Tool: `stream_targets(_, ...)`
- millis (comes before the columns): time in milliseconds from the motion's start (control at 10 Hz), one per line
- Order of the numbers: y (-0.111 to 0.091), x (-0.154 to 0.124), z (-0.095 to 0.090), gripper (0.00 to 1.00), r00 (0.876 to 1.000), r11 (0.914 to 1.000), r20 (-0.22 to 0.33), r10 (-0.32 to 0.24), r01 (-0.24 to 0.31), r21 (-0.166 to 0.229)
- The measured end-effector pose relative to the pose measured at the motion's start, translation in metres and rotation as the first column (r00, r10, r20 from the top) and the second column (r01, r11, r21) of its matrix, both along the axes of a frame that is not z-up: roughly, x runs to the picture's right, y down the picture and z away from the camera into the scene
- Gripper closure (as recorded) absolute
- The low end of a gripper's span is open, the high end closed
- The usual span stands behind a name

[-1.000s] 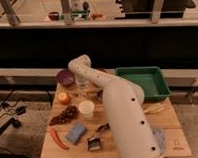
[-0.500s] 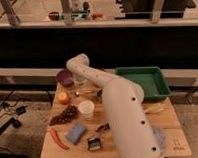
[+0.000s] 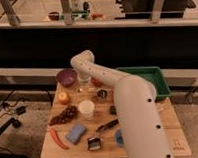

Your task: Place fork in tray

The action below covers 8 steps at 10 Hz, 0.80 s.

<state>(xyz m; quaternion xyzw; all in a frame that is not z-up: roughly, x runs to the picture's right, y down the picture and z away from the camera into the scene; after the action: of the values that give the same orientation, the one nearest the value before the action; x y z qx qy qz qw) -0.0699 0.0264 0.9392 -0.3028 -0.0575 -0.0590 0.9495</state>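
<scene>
My arm rises from the lower right and bends at a white elbow over the back of the wooden table (image 3: 146, 141). From the elbow, the gripper (image 3: 82, 83) points down at the tabletop between the purple bowl and the tray, and it is shut. A thin pale sliver that may be the fork (image 3: 86, 89) shows just under it. I cannot tell whether it is held or lying on the table. The green tray (image 3: 160, 83) stands at the table's back right, with my arm crossing in front of its left end.
A purple bowl (image 3: 66, 76) sits back left, with an orange fruit (image 3: 63, 98), grapes (image 3: 64, 115) and a red chili (image 3: 56, 138) along the left side. A white cup (image 3: 86, 109), blue sponge (image 3: 76, 132), black-handled utensil (image 3: 107, 125) and short brush (image 3: 94, 142) fill the middle and front.
The elbow and wrist have risen a little and shifted to the right. Nothing on the table has visibly moved.
</scene>
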Motion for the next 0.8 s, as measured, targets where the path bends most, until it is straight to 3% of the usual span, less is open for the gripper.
stream_targets(200,-0.006,0.019,-0.006,0.87,1.000,0.9997,-0.016,0.021,-0.020,0.015)
stream_targets(400,-0.024,0.041,-0.021,0.87,0.999,0.9985,-0.034,0.036,-0.034,0.044)
stream_targets(600,-0.043,0.051,-0.038,0.87,0.998,0.9978,-0.057,0.023,-0.020,0.063)
stream_targets(800,-0.052,0.066,-0.042,0.87,0.997,0.9976,-0.073,0.026,-0.022,0.066)
